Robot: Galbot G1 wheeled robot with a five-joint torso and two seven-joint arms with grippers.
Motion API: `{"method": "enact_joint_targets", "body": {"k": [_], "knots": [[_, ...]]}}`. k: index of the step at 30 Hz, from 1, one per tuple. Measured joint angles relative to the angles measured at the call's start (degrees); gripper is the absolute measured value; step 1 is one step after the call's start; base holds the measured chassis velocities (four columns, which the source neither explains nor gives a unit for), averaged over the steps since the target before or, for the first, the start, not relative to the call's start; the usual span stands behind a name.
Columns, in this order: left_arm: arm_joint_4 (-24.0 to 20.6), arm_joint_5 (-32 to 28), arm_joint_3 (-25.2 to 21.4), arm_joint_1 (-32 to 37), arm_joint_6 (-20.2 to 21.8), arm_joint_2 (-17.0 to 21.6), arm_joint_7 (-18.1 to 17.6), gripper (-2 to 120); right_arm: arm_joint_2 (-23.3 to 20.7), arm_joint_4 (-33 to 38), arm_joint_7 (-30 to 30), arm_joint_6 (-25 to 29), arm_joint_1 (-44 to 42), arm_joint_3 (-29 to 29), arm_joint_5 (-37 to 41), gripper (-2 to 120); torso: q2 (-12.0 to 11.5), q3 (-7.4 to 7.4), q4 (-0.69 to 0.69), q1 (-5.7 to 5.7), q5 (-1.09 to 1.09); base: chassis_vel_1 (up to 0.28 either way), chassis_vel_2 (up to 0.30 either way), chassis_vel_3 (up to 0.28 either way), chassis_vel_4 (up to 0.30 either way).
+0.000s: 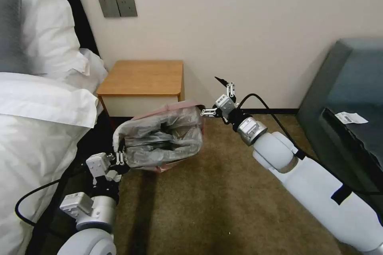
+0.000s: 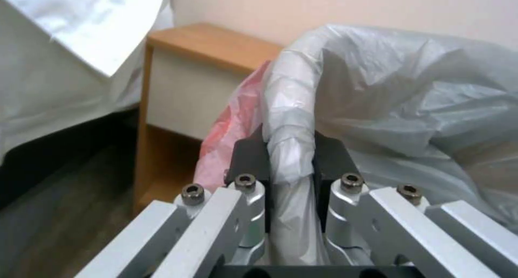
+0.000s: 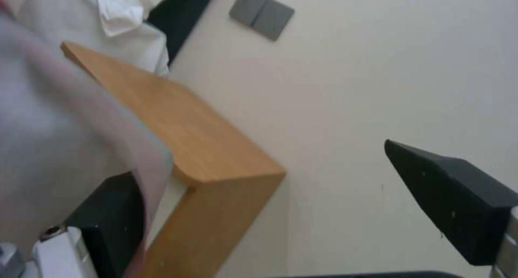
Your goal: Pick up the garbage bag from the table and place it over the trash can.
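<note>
left pincer (image 1: 119, 157) is clamped on the crinkly grey plastic garbage bag's (image 1: 165, 139) near rim, right pincer (image 1: 215, 97) (jaws spread wide) sits at its far corner.

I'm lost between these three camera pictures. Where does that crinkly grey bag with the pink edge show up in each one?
Head view: the garbage bag hangs mid-picture in front of the table, stretched between the left tool and right tool.
Left wrist view: the bag spreads across the right half, its rolled edge pinched by the left tool.
Right wrist view: a blurred strip of bag beside the table.
Shared landmark: the table.
</note>
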Motion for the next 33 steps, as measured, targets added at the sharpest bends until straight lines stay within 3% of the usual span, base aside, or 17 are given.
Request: {"method": "enact_joint_targets", "body": {"k": [7,15,33], "knots": [[-4.7,-10.8,-0.3,0.2,2.3,0.0,-0.5,11,0.6,-2.5,-0.6,2.1,-2.7,1.0,-0.1,100,0.0,0.0,0.0,0.0,0.01,0.0,0.0,0.0,0.0],[-4.9,-23.8,-0.5,0.1,5.6,-0.9,-3.5,11,1.3,-5.2,-0.8,3.5,-3.9,1.8,-0.5,100,0.0,0.0,0.0,0.0,-0.01,0.0,0.0,0.0,0.0],[-4.8,-37.1,-2.4,-2.4,8.4,-1.4,-7.0,12,5.1,-13.7,-0.6,8.4,-8.6,2.9,-4.9,100,0.0,0.0,0.0,0.0,0.0,0.0,0.0,0.0,0.0]]}}
